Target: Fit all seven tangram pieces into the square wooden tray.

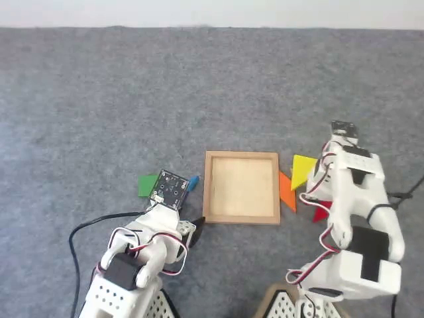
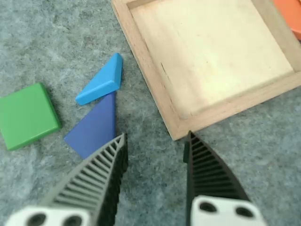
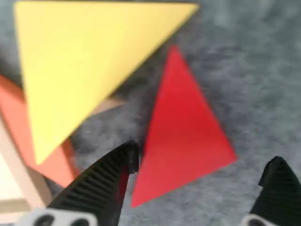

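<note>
Right wrist view: the right gripper point(image 3: 204, 162) straddles the red triangle point(image 3: 183, 127), jaws apart, seemingly lined up to grasp it. Meanwhile the left gripper point(image 2: 156, 141) hangs parted beside the square wooden tray point(image 2: 150, 80)

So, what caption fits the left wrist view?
Open fingers by square wooden tray, light blue triangle, dark blue triangle and green square.

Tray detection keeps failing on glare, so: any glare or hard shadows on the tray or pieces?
High view: tray evenly lit, no glare. Left wrist view: faint pale sheen on the tray floor, no hard shadow. Right wrist view: soft dark shadow beside the yellow triangle, toward the red triangle.
</note>
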Controlling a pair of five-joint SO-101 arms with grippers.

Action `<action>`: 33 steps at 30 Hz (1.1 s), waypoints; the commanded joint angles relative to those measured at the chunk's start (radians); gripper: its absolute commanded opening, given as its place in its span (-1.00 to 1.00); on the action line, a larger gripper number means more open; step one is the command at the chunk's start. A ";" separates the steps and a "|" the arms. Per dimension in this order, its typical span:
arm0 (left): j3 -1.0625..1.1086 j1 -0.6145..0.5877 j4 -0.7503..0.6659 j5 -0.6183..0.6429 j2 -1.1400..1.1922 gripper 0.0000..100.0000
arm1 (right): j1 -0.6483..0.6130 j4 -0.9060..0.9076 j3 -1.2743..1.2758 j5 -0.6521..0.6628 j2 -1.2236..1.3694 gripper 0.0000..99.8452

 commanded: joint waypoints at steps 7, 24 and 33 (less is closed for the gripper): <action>-0.008 0.003 0.006 -0.003 -0.018 -0.61 | -0.013 -0.005 -0.038 0.014 0.059 -0.20; -0.008 0.003 0.006 -0.003 -0.018 -0.61 | -0.005 0.007 -0.121 0.012 0.107 -0.61; -0.008 0.003 0.006 -0.003 -0.018 -0.61 | -0.133 0.188 -0.120 0.011 -0.306 -0.61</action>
